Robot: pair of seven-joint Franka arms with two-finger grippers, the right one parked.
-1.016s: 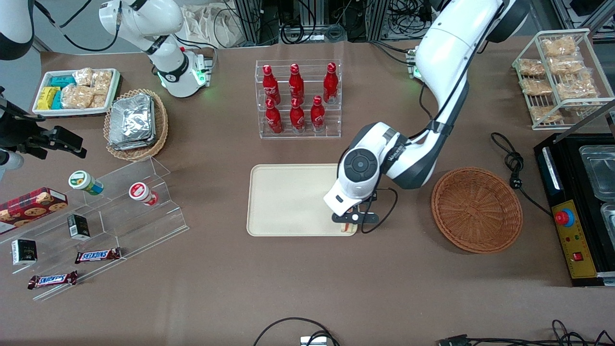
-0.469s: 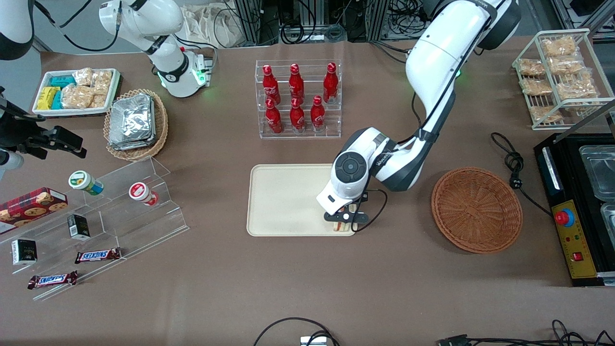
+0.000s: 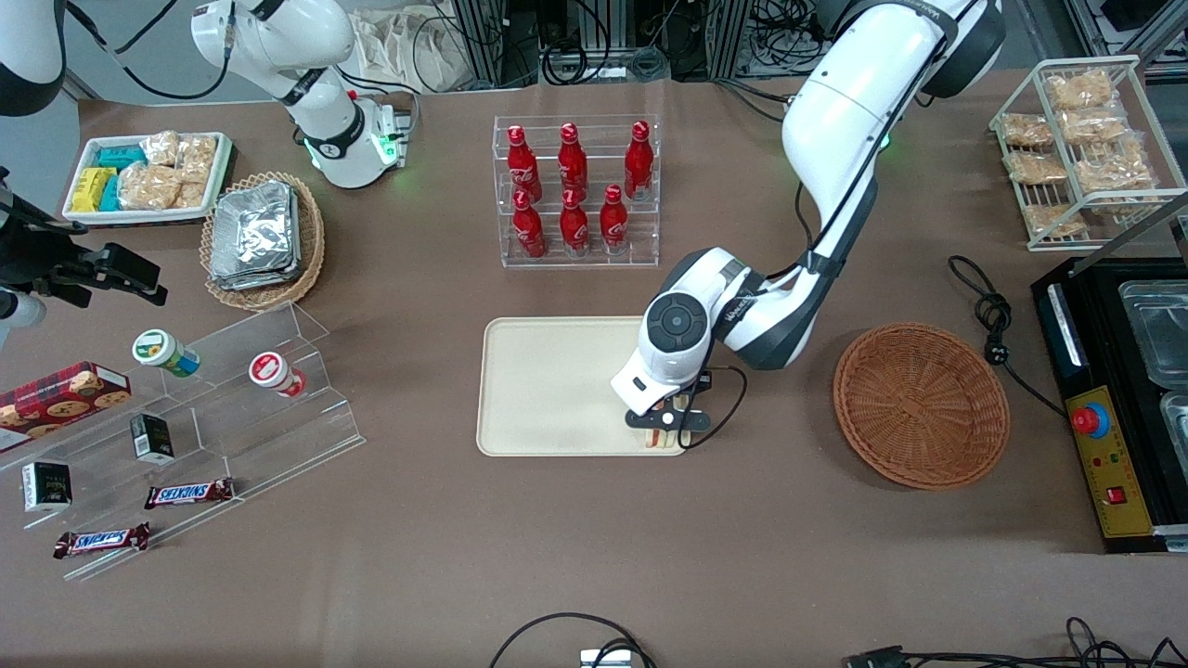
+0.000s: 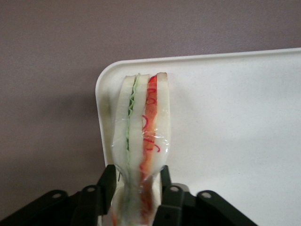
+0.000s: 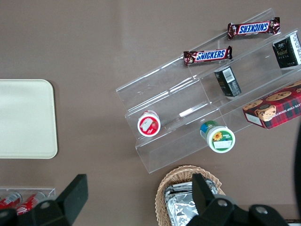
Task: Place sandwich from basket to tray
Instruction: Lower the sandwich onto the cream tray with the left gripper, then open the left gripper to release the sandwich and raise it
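My left gripper (image 3: 665, 429) is shut on the sandwich (image 4: 141, 136), a white wedge with green and orange-red filling that bulges between the black fingers (image 4: 107, 184). It rests on the corner of the cream-beige tray (image 3: 548, 390) nearest the front camera and nearest the basket. In the front view only a sliver of the sandwich (image 3: 661, 439) shows under the gripper. The tray corner (image 4: 106, 80) lies under the wedge's tip. The round orange-brown wicker basket (image 3: 921, 404) stands empty beside the tray, toward the working arm's end.
A clear rack of red bottles (image 3: 575, 190) stands farther from the camera than the tray. A paler basket of foil packs (image 3: 262, 239) and acrylic steps with snacks (image 3: 186, 417) lie toward the parked arm's end. A black appliance (image 3: 1114, 399) and a wire rack (image 3: 1086, 148) lie toward the working arm's end.
The gripper lowered the sandwich onto the tray corner, then stayed put over the last half second.
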